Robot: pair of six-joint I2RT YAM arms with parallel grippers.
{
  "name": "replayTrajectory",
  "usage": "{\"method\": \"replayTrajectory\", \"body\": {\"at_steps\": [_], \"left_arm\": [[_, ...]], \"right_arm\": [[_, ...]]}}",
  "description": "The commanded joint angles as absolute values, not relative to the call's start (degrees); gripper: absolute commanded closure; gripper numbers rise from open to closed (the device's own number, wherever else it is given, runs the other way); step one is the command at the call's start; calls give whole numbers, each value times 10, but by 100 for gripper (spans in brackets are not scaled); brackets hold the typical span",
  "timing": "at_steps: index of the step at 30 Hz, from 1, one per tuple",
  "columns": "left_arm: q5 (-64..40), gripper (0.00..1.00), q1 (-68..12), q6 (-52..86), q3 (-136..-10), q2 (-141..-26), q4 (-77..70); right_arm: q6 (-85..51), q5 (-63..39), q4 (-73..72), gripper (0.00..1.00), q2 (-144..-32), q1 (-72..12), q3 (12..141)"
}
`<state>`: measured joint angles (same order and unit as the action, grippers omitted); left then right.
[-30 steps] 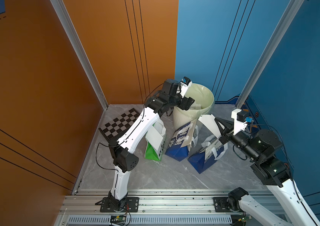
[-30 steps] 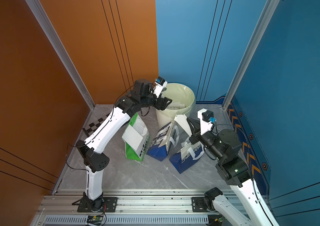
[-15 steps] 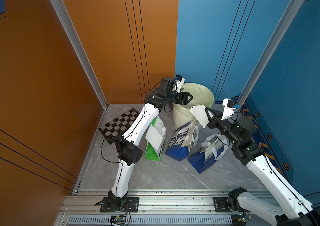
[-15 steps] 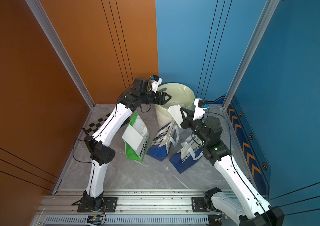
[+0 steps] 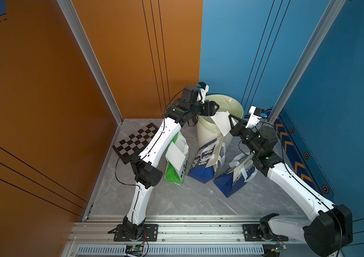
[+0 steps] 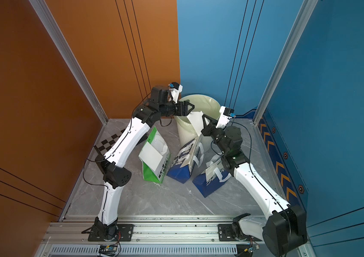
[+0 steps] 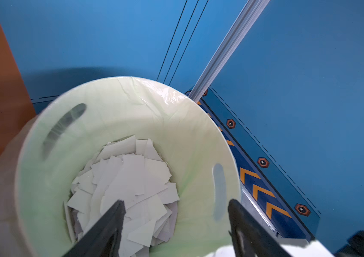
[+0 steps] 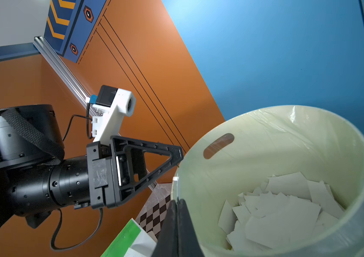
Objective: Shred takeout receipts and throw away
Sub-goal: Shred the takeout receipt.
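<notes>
Receipt (image 5: 221, 122) edge hidden behind right gripper (image 5: 230, 116), apparently pinched.

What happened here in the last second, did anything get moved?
The right gripper, shut on a white receipt, carried it from over the blue bag to the bin rim, beside the open left gripper, which stayed hovering there. Nothing was let go. The green bag, both blue bags and the bin stayed put.
</notes>
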<state>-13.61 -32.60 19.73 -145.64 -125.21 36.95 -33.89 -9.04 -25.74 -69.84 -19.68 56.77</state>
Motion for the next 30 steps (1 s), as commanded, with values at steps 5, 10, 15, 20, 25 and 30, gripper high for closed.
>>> {"method": "replayTrajectory", "body": {"at_steps": [5,10,15,20,25,30], "left_arm": [[-72,28,-335,131,-1423,-1198,370],[-183,28,-337,108,-1353,-1124,357],[-298,27,-335,167,-1109,-976,163],[-343,22,-327,281,-859,-845,-121],[-360,19,-344,300,-806,-816,-125],[-386,19,-358,347,-776,-817,-170]], "right_arm": [[-300,-126,-233,100,-602,-171,542],[-281,-219,-191,100,-532,-150,526],[-268,-276,-146,100,-488,-145,526],[-303,-329,-146,100,-481,-149,527],[-362,-380,-218,100,-502,-167,518],[-404,-382,-279,100,-519,-178,512]]}}
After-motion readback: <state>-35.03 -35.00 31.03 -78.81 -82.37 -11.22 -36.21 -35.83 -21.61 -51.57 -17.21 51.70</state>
